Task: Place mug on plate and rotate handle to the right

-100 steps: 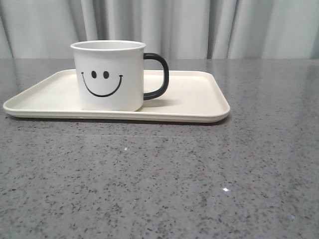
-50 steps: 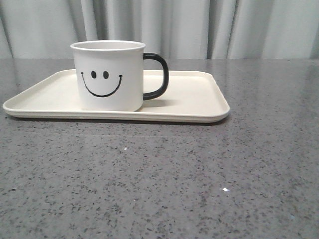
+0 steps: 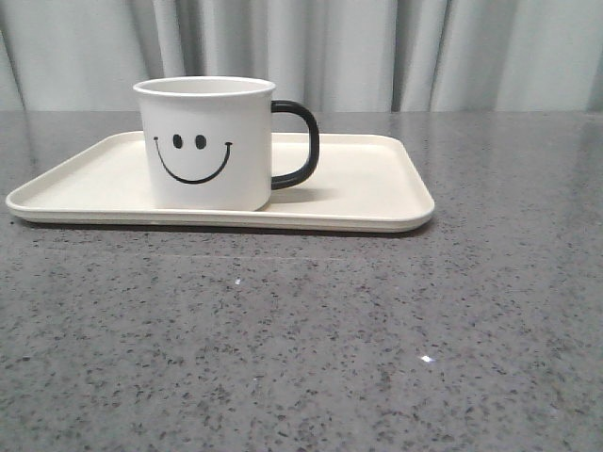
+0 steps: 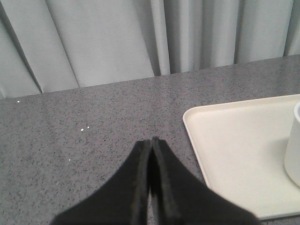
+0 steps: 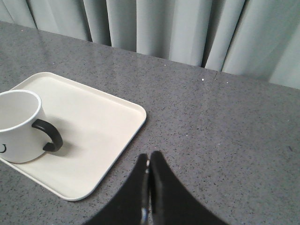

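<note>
One mug (image 3: 204, 143) stands upright on the plate (image 3: 358, 184), left of its centre, handle (image 3: 300, 143) pointing right; nothing visible inside. Both hands are pressed together, empty, well clear of it: left hand (image 4: 151, 140), right hand (image 5: 149, 157). Right hand faces the handle side. Task judged complete.

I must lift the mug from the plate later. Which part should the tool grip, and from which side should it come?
Probably best: grip the handle from the right. The mug stands upright on the plate, its black loop points right with bare plate beside it, and the right tool, shut now, is on that side.
</note>
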Robot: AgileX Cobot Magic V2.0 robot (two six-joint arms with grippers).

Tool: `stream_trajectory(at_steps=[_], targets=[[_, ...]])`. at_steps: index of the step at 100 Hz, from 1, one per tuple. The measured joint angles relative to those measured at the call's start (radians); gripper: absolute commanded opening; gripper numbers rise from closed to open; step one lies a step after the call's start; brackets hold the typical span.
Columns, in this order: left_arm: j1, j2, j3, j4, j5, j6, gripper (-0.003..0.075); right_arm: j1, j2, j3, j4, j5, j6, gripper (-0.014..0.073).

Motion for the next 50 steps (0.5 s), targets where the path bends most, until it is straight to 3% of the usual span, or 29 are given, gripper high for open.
stream_trajectory(at_steps=[22,50], targets=[[-0.003,-0.263,0.276,-0.041,-0.243,-0.004,-0.0020,0.000,0.000,0.000,0.000,0.000,0.000,-0.0110],[-0.003,-0.541,0.374,-0.035,-0.249,-0.006,-0.0020,0.000,0.000,0.000,0.000,0.000,0.000,-0.0110]])
